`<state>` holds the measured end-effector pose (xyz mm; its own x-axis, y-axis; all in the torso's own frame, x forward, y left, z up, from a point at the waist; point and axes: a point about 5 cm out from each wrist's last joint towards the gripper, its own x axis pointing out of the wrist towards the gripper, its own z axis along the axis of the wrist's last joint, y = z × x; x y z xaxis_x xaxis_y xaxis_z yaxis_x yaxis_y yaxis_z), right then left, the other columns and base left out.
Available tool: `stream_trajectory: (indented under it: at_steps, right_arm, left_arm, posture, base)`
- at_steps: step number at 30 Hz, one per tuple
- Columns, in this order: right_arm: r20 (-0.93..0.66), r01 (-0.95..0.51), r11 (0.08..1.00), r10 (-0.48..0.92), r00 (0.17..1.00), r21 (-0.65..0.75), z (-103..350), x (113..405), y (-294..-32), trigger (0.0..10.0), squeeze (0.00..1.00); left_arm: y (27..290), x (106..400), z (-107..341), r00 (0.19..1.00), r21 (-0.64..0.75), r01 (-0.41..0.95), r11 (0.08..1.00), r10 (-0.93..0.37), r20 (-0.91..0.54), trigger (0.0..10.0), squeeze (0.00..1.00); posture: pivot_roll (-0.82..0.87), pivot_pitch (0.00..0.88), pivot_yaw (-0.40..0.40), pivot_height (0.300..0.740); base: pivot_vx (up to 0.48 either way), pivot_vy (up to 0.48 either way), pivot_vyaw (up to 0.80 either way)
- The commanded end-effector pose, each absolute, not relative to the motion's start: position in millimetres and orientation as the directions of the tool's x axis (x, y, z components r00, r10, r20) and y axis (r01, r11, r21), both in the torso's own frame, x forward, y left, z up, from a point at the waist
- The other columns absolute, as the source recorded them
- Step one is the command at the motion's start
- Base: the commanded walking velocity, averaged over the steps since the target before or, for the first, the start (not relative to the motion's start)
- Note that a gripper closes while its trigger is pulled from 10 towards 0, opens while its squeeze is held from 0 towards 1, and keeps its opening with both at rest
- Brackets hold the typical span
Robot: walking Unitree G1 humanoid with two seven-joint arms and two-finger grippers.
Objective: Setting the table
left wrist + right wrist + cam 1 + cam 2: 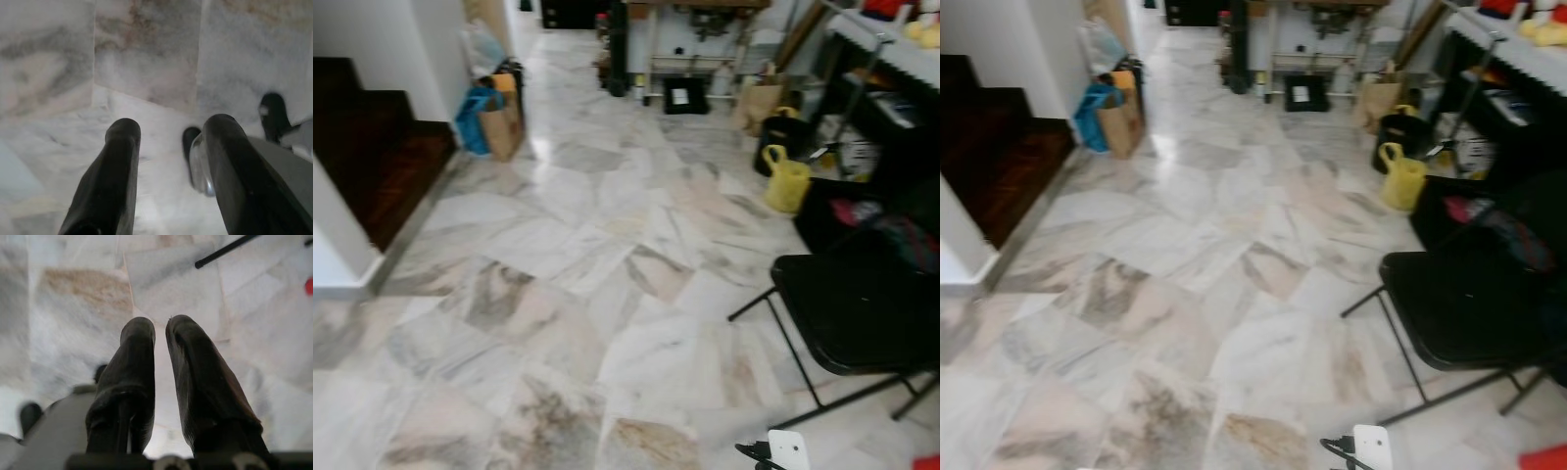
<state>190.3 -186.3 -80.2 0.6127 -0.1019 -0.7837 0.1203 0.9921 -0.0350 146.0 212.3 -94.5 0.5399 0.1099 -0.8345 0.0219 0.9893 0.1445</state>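
While the head camera looks down a long stretch of grey-veined marble floor (607, 255), a dark wooden staircase (372, 157) climbs at the far left beside a white wall. Just beyond its foot, a blue bag (473, 117) and a brown paper bag (501, 125) stand side by side against the wall corner. Further back, near the middle, a black box with a white label (683, 96) sits on the floor under a piece of furniture that is too blurred to identify. To the right of that, a brown paper bag (760, 103) leans near a black bucket (781, 137), and a yellow jug-like container (787, 179) stands just beside the bucket. At the right edge, a dark shelf unit with a white top (891, 69) holds mixed items that cannot be told apart. Nearer the camera, a black folding chair (852, 304) stands on thin black legs, and a white part of the robot with a black cable (787, 448) shows at the bottom edge of the view. No tableware for the setting can be made out anywhere in the head views. In the left wrist view, the left pincer (168, 129) hangs above the marble with its 2 fingers spread wide and nothing between them. In the right wrist view, the right pincer (160, 328) points down at the floor, its fingers nearly together with a narrow gap, holding nothing.
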Motion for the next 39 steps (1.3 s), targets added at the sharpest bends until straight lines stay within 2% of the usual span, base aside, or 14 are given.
stream_trajectory:
  at_steps: [1,13,29,39]
  right_arm:
    - [-0.829,0.175,0.982,-0.033,0.558,0.078,-79.3,197.7,-178.8,10.0,0.00]
    - [-0.825,0.199,0.976,-0.043,0.564,0.086,-79.5,196.7,-181.2,10.0,0.00]
    - [-0.821,0.203,0.976,-0.049,0.569,0.083,-77.7,199.6,-183.3,10.0,0.00]
    - [-0.823,0.197,0.977,-0.046,0.567,0.081,-78.2,199.1,-181.7,10.0,0.00]
  left_arm:
    - [211.5,188.2,-75.6,0.641,-0.016,-0.053,0.998,0.022,-0.768,10.0,0.00]
    - [219.5,190.9,-72.9,0.639,0.014,-0.057,0.998,0.047,-0.768,10.0,0.00]
    - [210.3,197.1,-71.3,0.654,-0.006,-0.039,0.999,0.021,-0.756,10.0,0.00]
    - [212.6,193.9,-72.7,0.644,0.008,-0.032,0.999,0.027,-0.765,10.0,0.00]
  posture:
    - [0.06,0.015,-0.015,0.740]
    - [0.04,0.064,0.008,0.740]
    - [0.03,0.107,-0.008,0.740]
    - [0.04,0.103,-0.005,0.740]
  base:
    - [0.000,0.000,-0.80]
    - [0.000,0.000,-0.80]
    - [0.000,0.000,-0.80]
    - [0.000,0.000,-0.80]
